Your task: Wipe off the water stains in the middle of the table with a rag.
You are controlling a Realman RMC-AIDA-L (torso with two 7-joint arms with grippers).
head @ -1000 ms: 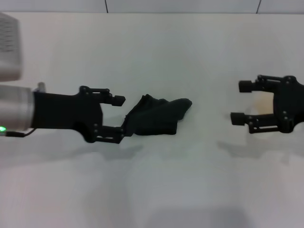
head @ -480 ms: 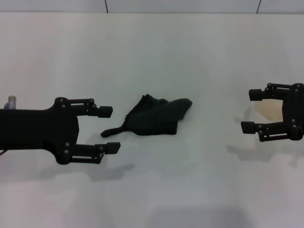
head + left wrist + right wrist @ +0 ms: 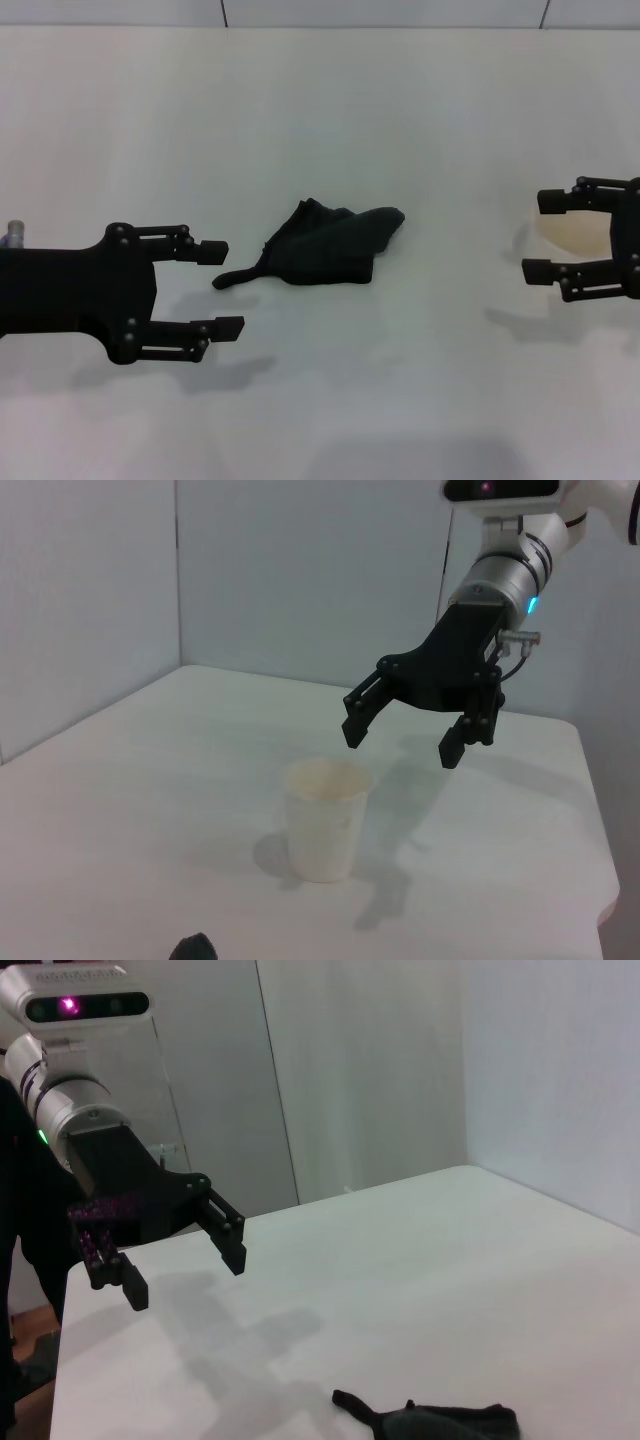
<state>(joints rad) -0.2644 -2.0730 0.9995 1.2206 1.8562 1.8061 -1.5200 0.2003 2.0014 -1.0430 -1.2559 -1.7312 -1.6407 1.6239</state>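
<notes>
The black rag point(image 3: 325, 250) lies rumpled in the middle of the white table point(image 3: 320, 120), its thin tail point(image 3: 235, 278) pointing left. My left gripper point(image 3: 222, 288) is open and empty, just left of the tail and apart from it. My right gripper point(image 3: 540, 235) is open and empty at the far right. No orange-brown water stain shows in any view. The right wrist view shows the left gripper point(image 3: 185, 1275) above the table and the rag point(image 3: 440, 1422) at the picture's edge. The left wrist view shows the right gripper point(image 3: 400, 745) and a tip of the rag point(image 3: 193, 947).
A translucent whitish cup point(image 3: 575, 235) stands upright at the right, seen between my right gripper's fingers. In the left wrist view the cup point(image 3: 322, 820) stands on the table, and the right gripper hangs above and beyond it, apart. Grey walls enclose the table's far sides.
My left gripper has drawn back to the left, away from the rag, staying open. My right gripper has moved to the right. The rag has not moved.
</notes>
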